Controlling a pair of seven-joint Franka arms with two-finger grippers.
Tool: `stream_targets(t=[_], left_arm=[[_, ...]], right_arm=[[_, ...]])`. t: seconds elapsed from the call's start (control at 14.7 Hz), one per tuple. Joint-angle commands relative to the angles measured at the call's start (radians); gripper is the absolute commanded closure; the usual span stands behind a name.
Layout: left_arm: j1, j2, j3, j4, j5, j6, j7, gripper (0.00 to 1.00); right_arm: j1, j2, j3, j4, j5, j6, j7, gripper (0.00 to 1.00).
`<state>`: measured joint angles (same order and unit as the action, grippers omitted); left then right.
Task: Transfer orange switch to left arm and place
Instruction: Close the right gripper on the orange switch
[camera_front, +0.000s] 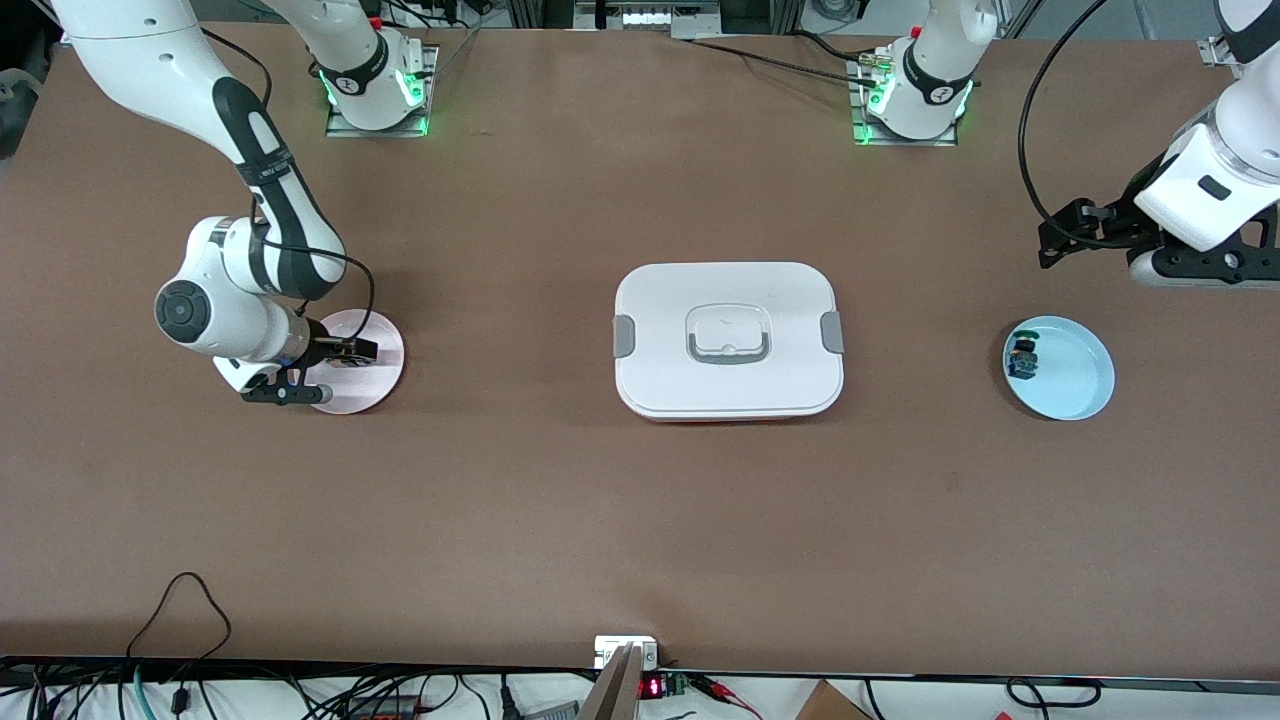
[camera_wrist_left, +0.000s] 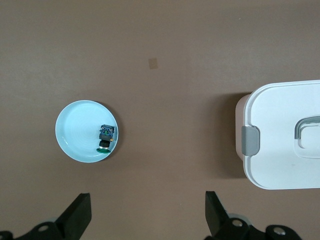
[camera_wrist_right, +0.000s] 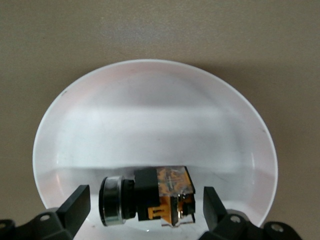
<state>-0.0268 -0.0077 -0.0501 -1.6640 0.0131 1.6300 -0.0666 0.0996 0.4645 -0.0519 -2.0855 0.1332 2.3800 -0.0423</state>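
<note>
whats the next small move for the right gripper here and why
Probably lower the right gripper a little and close on the orange switch. Its fingers are open on either side of the switch, which lies on its side on the pink plate and is not yet gripped. The left gripper waits, open, near the blue plate.

Brown table (camera_front: 560, 520). Directly on it: white box (camera_front: 728, 340) at centre; pale pink plate (camera_front: 380, 385) toward the right arm's end; light blue plate (camera_front: 1075, 385) toward the left arm's end.
</note>
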Motion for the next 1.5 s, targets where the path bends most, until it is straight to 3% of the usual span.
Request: stream_targets(t=[0.0,0.55,0.75,0.89,1.09,1.16,1.43], left_arm=[[0.001,-0.014,-0.001,-0.002,-0.013,-0.004,-0.012,0.00],[0.001,-0.014,0.001,0.000,-0.013,-0.004,-0.012,0.00],[0.001,-0.014,0.001,0.000,-0.013,-0.004,-0.010,0.00],[-0.001,-0.012,0.003,0.000,-0.013,-0.001,-0.010,0.00],[0.001,-0.014,0.002,0.000,-0.013,-0.002,-0.010,0.00],[0.002,-0.012,0.003,0.000,-0.012,-0.002,-0.010,0.00],[0.002,-0.012,0.003,0.000,-0.012,-0.001,-0.010,0.00]], right_arm=[[0.005,0.003,0.001,-0.010,-0.014,0.019,-0.034,0.00],[-0.003,0.006,0.001,-0.010,-0.014,0.019,-0.090,0.00],[-0.004,0.006,0.001,-0.010,-0.014,0.018,-0.090,0.04],[-0.003,0.009,0.001,-0.010,-0.014,0.016,-0.099,0.21],[0.000,0.008,0.001,-0.008,-0.014,0.011,-0.151,0.65],[-0.003,0.006,0.001,-0.008,-0.014,0.010,-0.168,0.74],[0.000,-0.007,0.001,-0.001,-0.014,0.002,-0.169,0.83]])
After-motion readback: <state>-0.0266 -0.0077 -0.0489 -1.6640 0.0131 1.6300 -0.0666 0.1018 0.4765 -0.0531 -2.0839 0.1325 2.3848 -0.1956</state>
